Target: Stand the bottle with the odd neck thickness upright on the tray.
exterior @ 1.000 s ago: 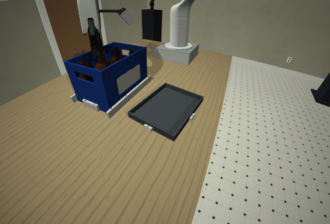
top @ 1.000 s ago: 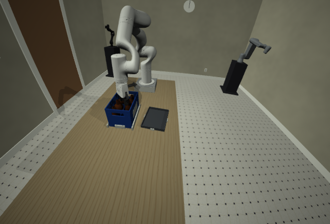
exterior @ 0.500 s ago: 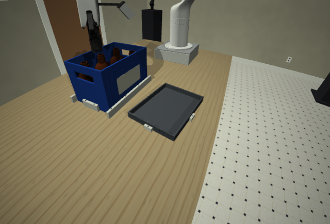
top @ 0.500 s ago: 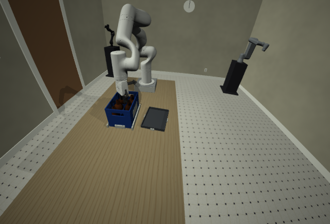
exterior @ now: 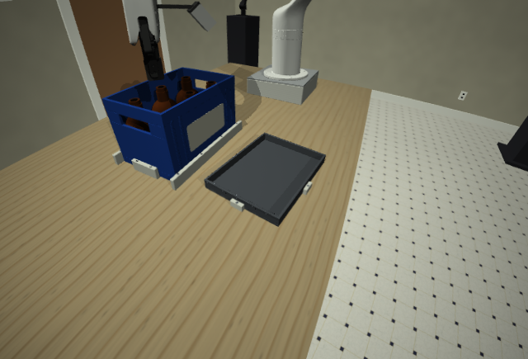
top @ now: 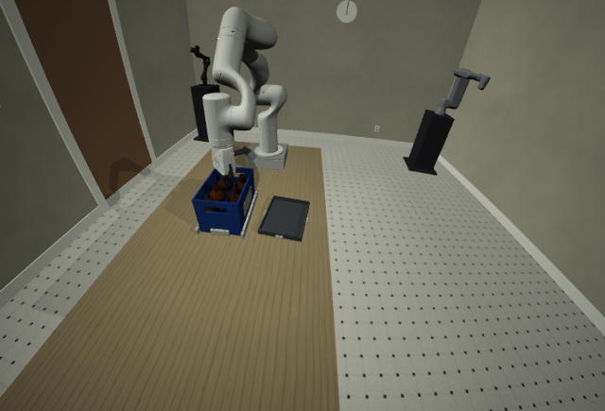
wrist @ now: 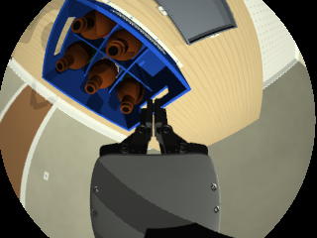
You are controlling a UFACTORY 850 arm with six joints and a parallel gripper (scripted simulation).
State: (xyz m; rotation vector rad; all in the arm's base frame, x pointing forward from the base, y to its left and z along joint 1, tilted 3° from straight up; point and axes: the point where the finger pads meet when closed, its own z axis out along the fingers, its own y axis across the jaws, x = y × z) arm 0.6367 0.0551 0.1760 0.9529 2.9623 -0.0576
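Hanging above the rear edge of the blue crate (exterior: pixel 170 133), the claw (exterior: pixel 154 74) has its two dark fingers pressed together with nothing between them. In the wrist view the fingertips meet in a narrow point just over the crate's near wall, clear of any bottle mouth. In the exterior view the tips sit about level with the crate's rim, right beside it.

Below and ahead of the claw, five brown bottles (wrist: pixel 106 69) stand upright in the crate's divided cells, necks up. One bottle (wrist: pixel 130 94) is in the cell closest under the fingertips; the others fill cells farther forward, and one cell off to the side shows only blue floor. Which neck is the odd one cannot be told from these views.

Beyond the crate, off to one side of the claw, the dark grey tray (exterior: pixel 238 162) lies flat on the wooden counter (exterior: pixel 128 261), with no bottle on it. Crate and tray are near each other but apart, a strip of counter between them. Small pale blocks (exterior: pixel 144 167) and a pale rail (exterior: pixel 205 154) sit against the crate's base, and two more small blocks touch the tray's edges.

Behind the claw the white arm (top: pixel 244 79) rises from its pale base block (exterior: pixel 307 91) at the counter's back end.
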